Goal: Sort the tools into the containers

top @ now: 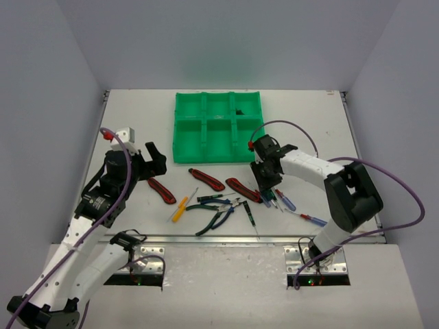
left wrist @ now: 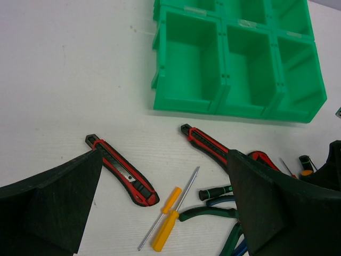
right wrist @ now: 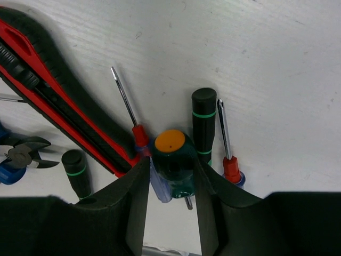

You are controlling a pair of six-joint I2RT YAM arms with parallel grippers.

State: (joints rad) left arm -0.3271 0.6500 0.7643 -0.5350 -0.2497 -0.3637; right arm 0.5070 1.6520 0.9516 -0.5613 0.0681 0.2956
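About to pinch the orange-capped green screwdriver (right wrist: 169, 145) in the right hand (right wrist: 170, 166), on the tabletop (right wrist: 266, 53) beside a red utility knife (right wrist: 58, 93).
Likely light, rigid, smooth, prone to roll; best held across the thick handle.

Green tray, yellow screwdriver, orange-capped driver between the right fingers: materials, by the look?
The green tray: moulded plastic, semi-gloss; soft highlights on the walls, seams between compartments.
The yellow screwdriver: opaque plastic handle, likely; bare silvery metal shaft.
The orange-capped screwdriver: dark teal handle, plastic or rubbery, cannot tell; smooth orange cap, probably plastic.
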